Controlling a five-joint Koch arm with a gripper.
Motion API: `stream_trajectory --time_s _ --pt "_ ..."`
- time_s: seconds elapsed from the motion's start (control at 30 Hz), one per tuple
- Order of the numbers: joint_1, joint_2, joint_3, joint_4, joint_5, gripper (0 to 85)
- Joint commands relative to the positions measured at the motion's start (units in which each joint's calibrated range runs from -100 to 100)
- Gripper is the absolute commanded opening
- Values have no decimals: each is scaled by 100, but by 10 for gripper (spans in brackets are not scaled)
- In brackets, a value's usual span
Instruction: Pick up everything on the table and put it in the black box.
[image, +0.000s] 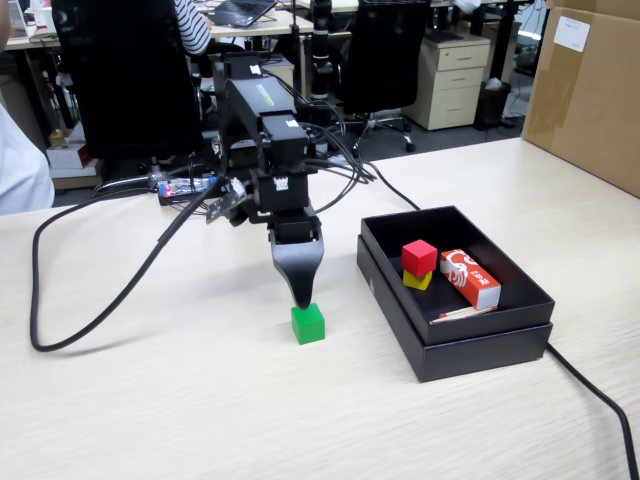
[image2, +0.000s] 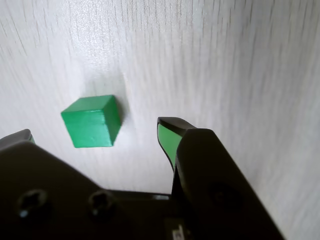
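the green cube (image: 308, 323) is the one piece left out on the table (image: 150, 400), sitting flat on the pale wood, apart from the left wall of the black box (image: 480, 345) as the fixed view shows it. it looks like a small solid block, light and stiff, with flat painted faces that may be a little slick; my guess is that it will not crush or bend, and the best hold is across two opposite side faces, low and square, so it cannot twist out.

the gripper (image2: 95, 132) hangs straight over it, tips pointing down. in the wrist view the jaws stand apart and grasp nothing: one green-padded tip lies to the right of the cube with bare table between them, the other only peeps in at the left edge. the cube sits between them, nearer the left tip, turned a little off square.

the red cube (image: 419, 256) already rests on the yellow cube (image: 417, 280) inside the box, beside a red-and-white carton (image: 470, 277).
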Motion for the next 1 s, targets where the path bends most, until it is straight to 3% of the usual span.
stream_trajectory --time_s 0.0,0.3,0.37,0.47,0.6,0.97 --pt "-29 316 808 -21 -78 480" --pt "-20 1325 1488 -21 -156 434" --pt "-15 1520 1615 -21 -161 383" --pt "-20 1784 1778 -21 -147 193" --pt "-24 1658 1805 -21 -127 35" --pt "405 -1302 1135 -237 -93 32"
